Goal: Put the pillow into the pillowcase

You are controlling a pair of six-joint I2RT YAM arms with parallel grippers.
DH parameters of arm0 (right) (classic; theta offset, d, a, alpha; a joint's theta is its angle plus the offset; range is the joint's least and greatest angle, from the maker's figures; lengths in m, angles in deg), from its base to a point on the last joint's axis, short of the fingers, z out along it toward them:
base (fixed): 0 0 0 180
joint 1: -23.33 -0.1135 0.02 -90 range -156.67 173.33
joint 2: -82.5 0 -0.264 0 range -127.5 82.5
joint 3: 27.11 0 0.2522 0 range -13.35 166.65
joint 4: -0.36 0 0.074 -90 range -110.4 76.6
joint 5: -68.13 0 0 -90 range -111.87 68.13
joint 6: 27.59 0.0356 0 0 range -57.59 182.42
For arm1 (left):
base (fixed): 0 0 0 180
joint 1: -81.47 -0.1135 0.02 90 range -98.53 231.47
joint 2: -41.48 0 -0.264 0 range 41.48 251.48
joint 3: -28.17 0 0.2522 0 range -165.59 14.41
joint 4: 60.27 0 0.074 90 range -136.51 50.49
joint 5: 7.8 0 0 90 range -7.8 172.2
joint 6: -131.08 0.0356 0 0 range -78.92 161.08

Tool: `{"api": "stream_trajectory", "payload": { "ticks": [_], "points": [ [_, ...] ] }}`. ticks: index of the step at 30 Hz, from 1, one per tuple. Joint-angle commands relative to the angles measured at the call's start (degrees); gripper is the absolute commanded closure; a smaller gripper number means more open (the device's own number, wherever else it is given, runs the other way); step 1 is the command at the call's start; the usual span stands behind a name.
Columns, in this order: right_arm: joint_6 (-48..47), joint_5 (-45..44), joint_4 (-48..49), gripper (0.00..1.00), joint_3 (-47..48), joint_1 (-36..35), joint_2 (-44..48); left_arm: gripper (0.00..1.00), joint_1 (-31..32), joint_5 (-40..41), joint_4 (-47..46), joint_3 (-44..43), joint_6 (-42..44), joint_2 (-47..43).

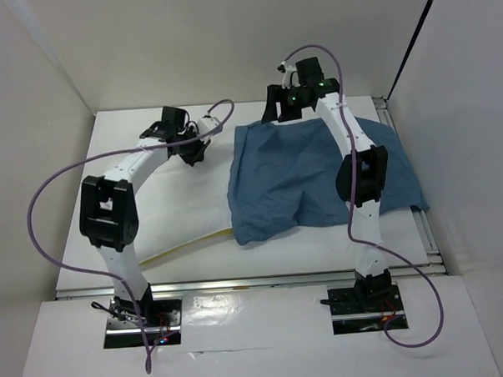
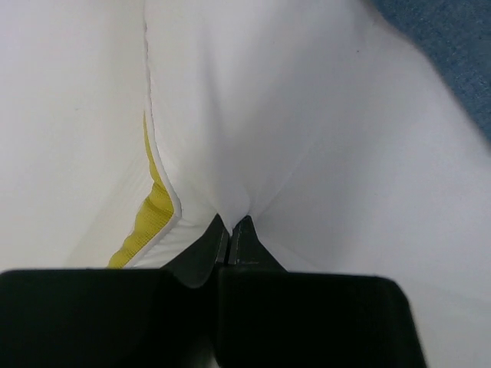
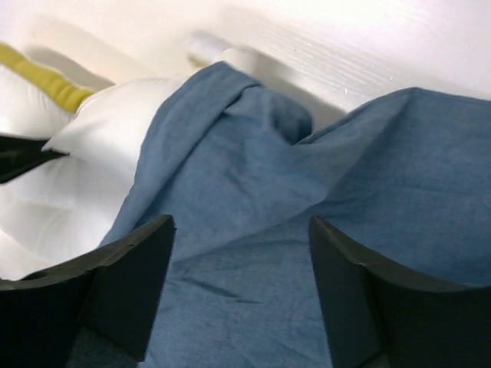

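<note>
Pillow: large puffy white rectangular pillow (image 1: pixel 181 204), with a yellow band (image 2: pixel 157 207) along its edge. It lies flat on the worktop, below the left tool and running from there back toward the left arm's base. The yellow edge shows on the side nearest that base.

Pillowcase: large dusty-blue case of thin wrinkled cloth (image 1: pixel 297 170), spread loosely under the right tool and reaching from there toward the right arm's base. In the right wrist view its edge lies over the side of the pillow. That view shows a white corner of the pillow just outside the tool's left-hand finger. Cannot tell whether any of the pillow is inside the case.

Left tool (image 2: pixel 232 226): fingers pressed together, with a puckered fold of the pillow's white fabric pinched at the tips. The yellow band is just beside the tips. A strip of blue cloth shows at the far corner of that view.

Right tool (image 3: pixel 239 226): fingers wide apart with nothing between them. It hangs above the far part of the pillowcase, and the cloth appears clear of both fingers.

Worktop (image 1: pixel 354 244): flat and white, with a metal rail (image 1: pixel 239 282) along the near edge in front of the arm bases.

Room: plain white walls (image 1: pixel 187 49) enclose the worktop on three sides. Purple cables (image 1: pixel 47 193) loop from each arm.
</note>
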Motion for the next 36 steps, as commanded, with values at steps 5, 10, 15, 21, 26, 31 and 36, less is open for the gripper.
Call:
{"api": "stream_trajectory", "payload": {
  "ticks": [5, 10, 15, 21, 26, 31, 36],
  "points": [
    [5.59, 14.81, 8.34, 0.35, 4.84, 1.71, -1.31, 1.00, 4.96, 9.54, -11.82, 7.39, 4.45, -13.00],
    [3.32, 15.71, 9.40, 0.35, 6.07, -1.01, -0.09, 1.00, 7.60, 11.74, -13.32, 9.25, 5.68, -15.20],
    [-1.09, 6.75, 9.40, 0.32, 0.72, -4.09, 3.52, 1.00, 9.97, 13.68, -16.57, 11.71, 6.90, -18.97],
    [-1.70, 2.00, 8.87, 0.31, -0.43, -4.70, 4.23, 1.00, 11.65, 14.73, -17.28, 11.71, 7.43, -20.30],
    [-1.17, -0.01, 8.87, 0.34, -0.43, -5.23, 3.70, 1.00, 12.18, 15.26, -17.89, 11.71, 7.44, -21.70],
    [-1.17, -1.86, 8.87, 0.34, -1.05, -5.23, 4.23, 1.00, 12.71, 15.26, -17.89, 13.03, 7.44, -22.76],
    [-1.17, -3.01, 8.87, 0.37, -1.66, -5.23, 5.46, 1.00, 12.71, 15.26, -18.42, 13.74, 7.44, -23.37]
  ]
}}
